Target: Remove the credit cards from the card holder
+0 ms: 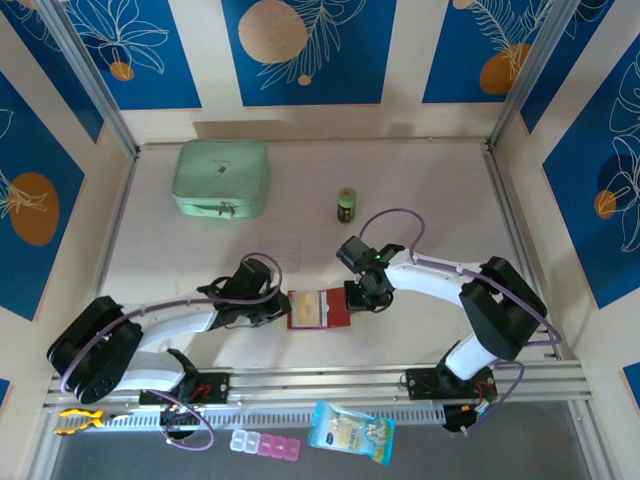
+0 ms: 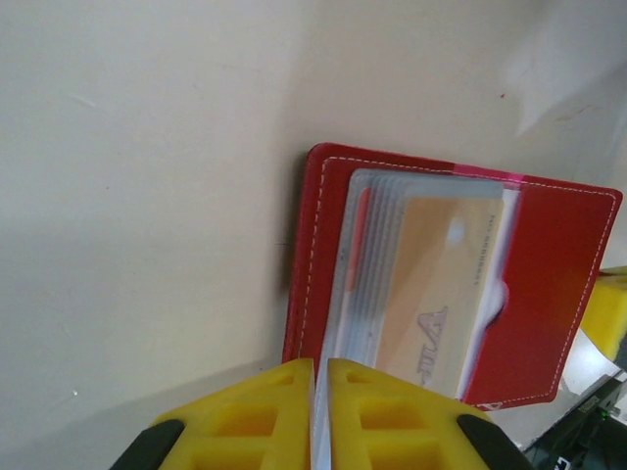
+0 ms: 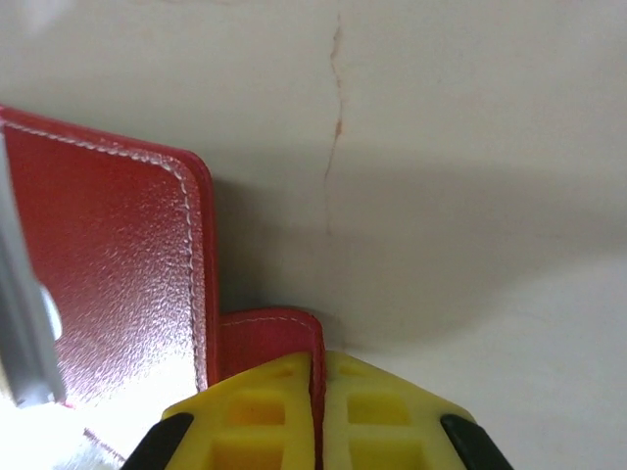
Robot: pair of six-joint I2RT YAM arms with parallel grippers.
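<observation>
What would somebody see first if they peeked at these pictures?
The open red card holder in the middle of the table, with a tan-orange card tucked in its clear sleeves. The left gripper pinches a sleeve edge and the right gripper pinches its red tab. Far back left sits a mint-green case.

SITE: you are looking at a robot test cell in a lab | RIG: white-and-black jointed left arm and matching right arm, both bolted to a slotted aluminium rail | SURFACE: bare pale tabletop fenced by silver metal frame posts | BACKDROP: printed blue wall panels with leaf and orange-disc patterns
</observation>
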